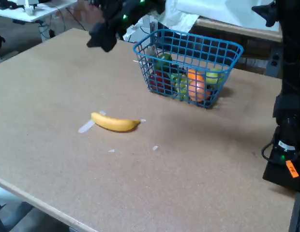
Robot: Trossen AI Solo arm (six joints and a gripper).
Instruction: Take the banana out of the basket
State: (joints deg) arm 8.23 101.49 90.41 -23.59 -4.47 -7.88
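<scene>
Toward the table's [198,174] front-left edge lies the banana [115,123] — outside the basket [188,48], well apart. Gripper [102,39], blurred near the far edge — opening cannot be told, nothing visibly held. Risk: a careless sweep clipping the basket rim.

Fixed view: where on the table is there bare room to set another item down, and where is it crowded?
Bare board lies right of the banana toward the front edge of the table, and left of the basket below the blurred gripper. The basket itself is packed with fruit.
</scene>
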